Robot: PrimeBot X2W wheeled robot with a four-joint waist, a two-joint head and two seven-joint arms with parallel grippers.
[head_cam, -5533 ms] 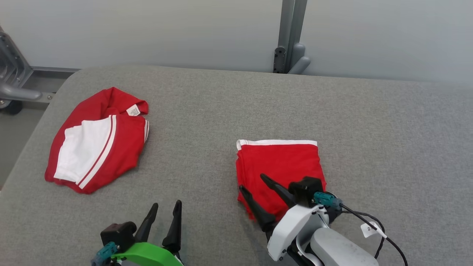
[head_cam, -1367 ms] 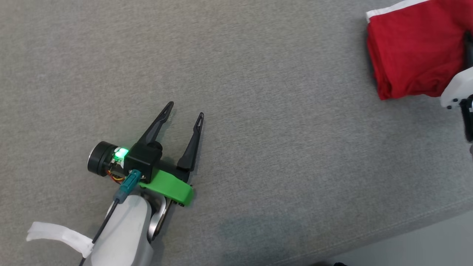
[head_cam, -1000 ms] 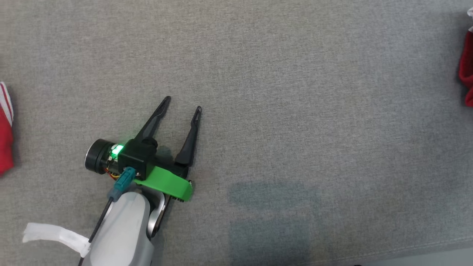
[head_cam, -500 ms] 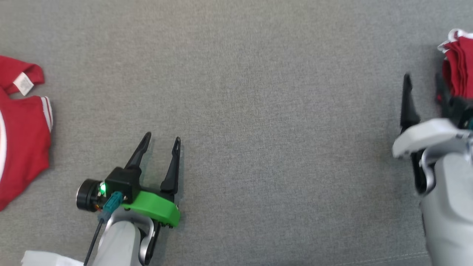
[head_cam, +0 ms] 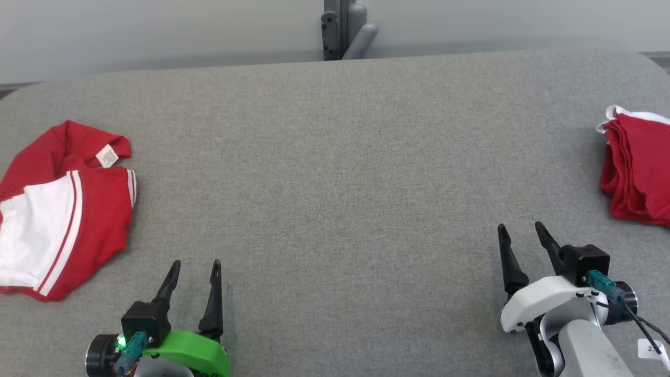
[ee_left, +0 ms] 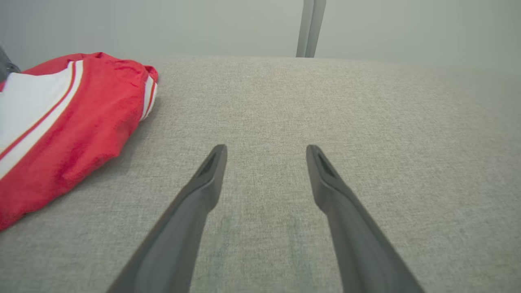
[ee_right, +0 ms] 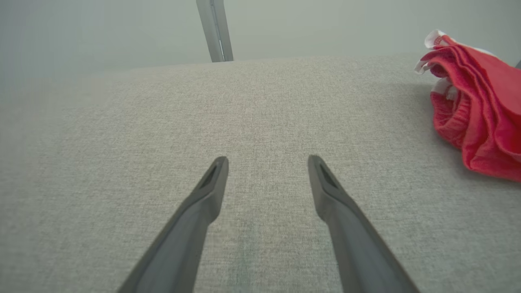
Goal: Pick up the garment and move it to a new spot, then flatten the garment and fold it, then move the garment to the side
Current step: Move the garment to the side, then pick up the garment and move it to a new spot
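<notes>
The folded red garment (head_cam: 636, 178) lies at the far right of the grey tabletop (head_cam: 335, 173), partly cut off by the edge of the head view. Its layers are stacked, and a white hem shows at the far corner. In the right wrist view it sits to the right of the fingers (ee_right: 476, 106), apart from them.

The right hand (head_cam: 521, 226) is released, with its two dark fingers spread over bare fabric and holding nothing (ee_right: 267, 159). The left hand (head_cam: 195, 263) is released too and is empty (ee_left: 265, 148).

A rumpled red and white garment (head_cam: 57, 209) lies at the far left (ee_left: 61, 122). Its small white care label (head_cam: 107, 155) is turned up near the collar, but the print is too small to read.

A white tag (head_cam: 651, 348) on the right arm's cable shows what looks like a 2, and the rest is cut off. A green light (head_cam: 121, 342) glows on the left wrist.
</notes>
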